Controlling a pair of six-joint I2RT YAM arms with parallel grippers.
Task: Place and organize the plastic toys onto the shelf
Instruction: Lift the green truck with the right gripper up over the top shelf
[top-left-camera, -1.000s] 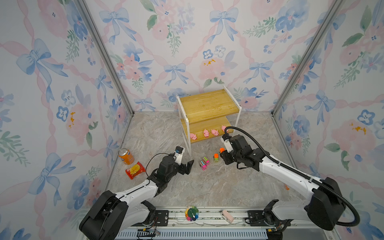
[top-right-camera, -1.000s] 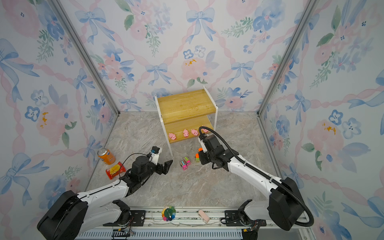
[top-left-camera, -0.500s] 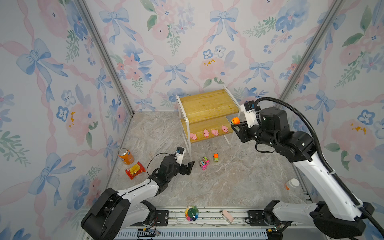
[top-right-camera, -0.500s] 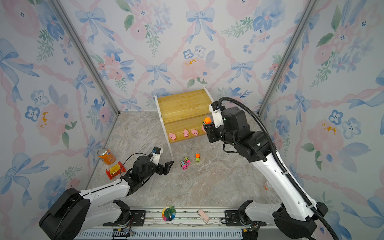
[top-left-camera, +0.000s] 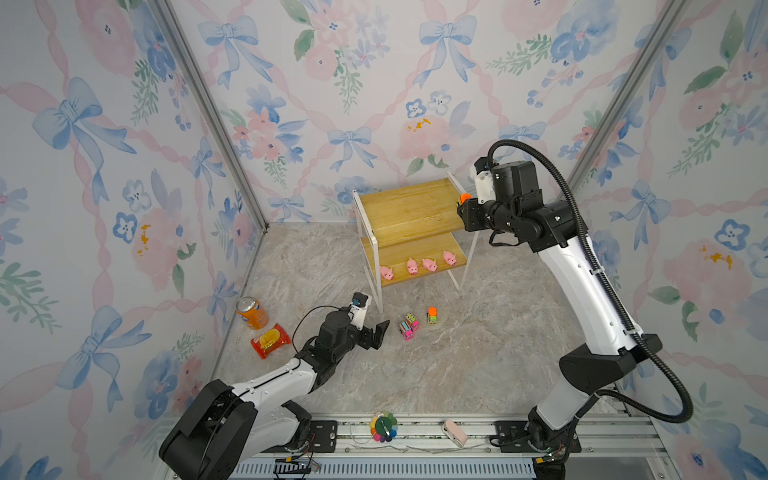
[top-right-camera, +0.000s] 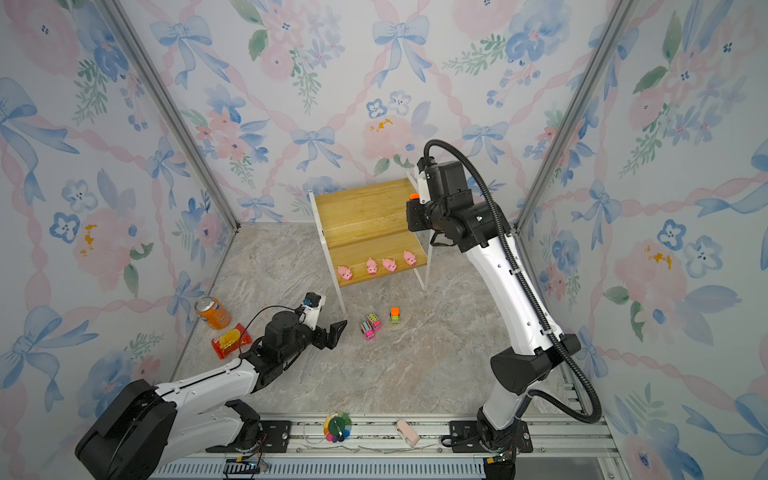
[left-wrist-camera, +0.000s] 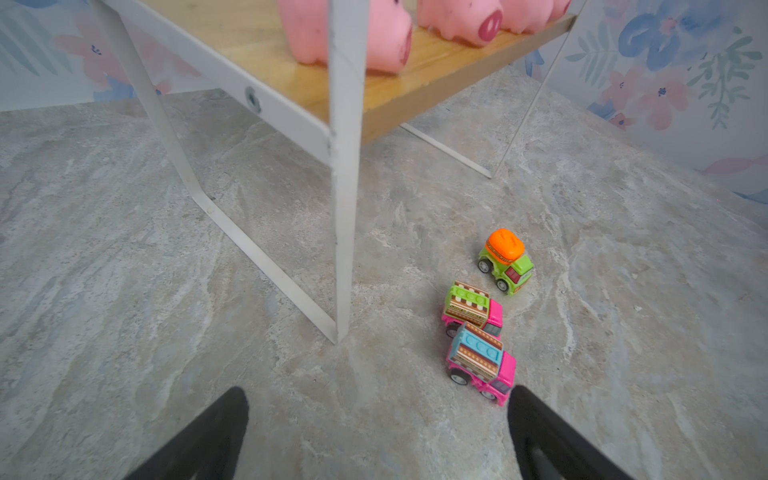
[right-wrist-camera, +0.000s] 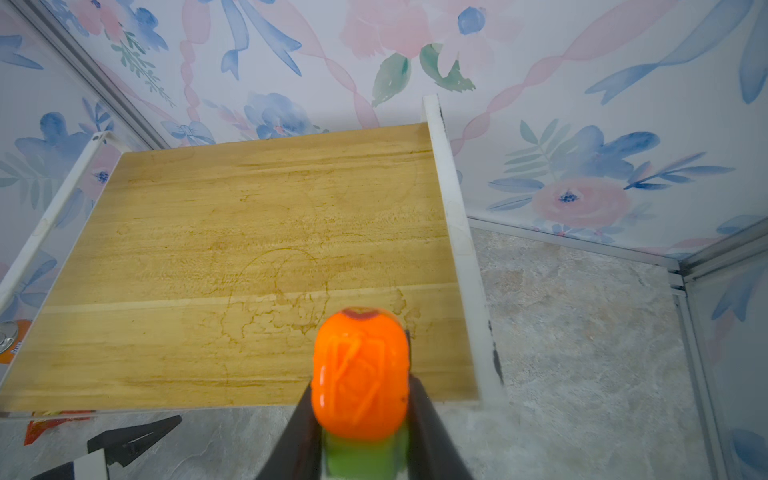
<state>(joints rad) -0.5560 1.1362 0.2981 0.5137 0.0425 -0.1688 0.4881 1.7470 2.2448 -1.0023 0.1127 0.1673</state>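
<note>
Placement of one toy onto the shelf (top-left-camera: 409, 208) is in hand. Right gripper (top-left-camera: 462, 203) is clamped on a green truck (right-wrist-camera: 360, 374) with an orange top. It holds the truck at the end of the shelf's upper board (right-wrist-camera: 249, 249) on the right arm's side, about over the front edge and just inside the white corner post (right-wrist-camera: 451, 216).

The bare board lies ahead of and below the truck. The truck's long axis appears to run front-to-back across the shelf, so the coming move, in my judgement, is a short advance and a descent.

Four pink pigs (top-left-camera: 419, 266) stand in a row along the front of the shelf's lower board. Left gripper (left-wrist-camera: 376, 399) sits low by the shelf's front left leg, jaws apart and empty. Two pink trucks (left-wrist-camera: 478, 361) and a second green truck (left-wrist-camera: 505, 262) stand on the floor in front of the shelf, nearer the left arm.
</note>
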